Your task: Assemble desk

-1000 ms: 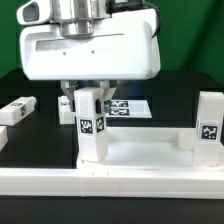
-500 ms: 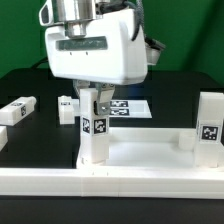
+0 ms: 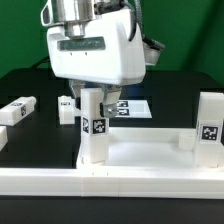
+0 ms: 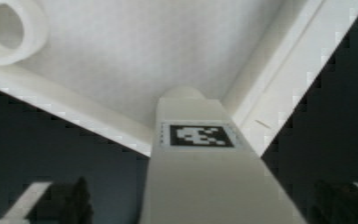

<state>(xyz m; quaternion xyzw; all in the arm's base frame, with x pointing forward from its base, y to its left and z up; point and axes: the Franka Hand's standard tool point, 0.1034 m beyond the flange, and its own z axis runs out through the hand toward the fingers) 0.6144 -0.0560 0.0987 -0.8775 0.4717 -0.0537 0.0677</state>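
The desk's white rimmed slab (image 3: 150,150) lies flat near the front. One square leg (image 3: 93,130) with a tag stands upright in the slab's corner at the exterior view's left. My gripper (image 3: 93,100) hangs over that leg's top, open, with its fingers on either side and clear of it. In the wrist view the leg (image 4: 202,170) runs up between my gripper (image 4: 202,200), with dark gaps on both sides, and the slab (image 4: 140,70) shows a round socket (image 4: 7,30). A second leg (image 3: 209,125) stands at the right corner.
A loose leg (image 3: 17,110) lies on the black table at the exterior view's left, and another (image 3: 66,106) lies just behind the gripper. The marker board (image 3: 132,107) lies flat behind the slab. A long white border rail (image 3: 100,185) runs along the front.
The jaws have spread apart and let go of the upright leg. The leg stays standing in its corner. The hand turned and shifted slightly sideways earlier.
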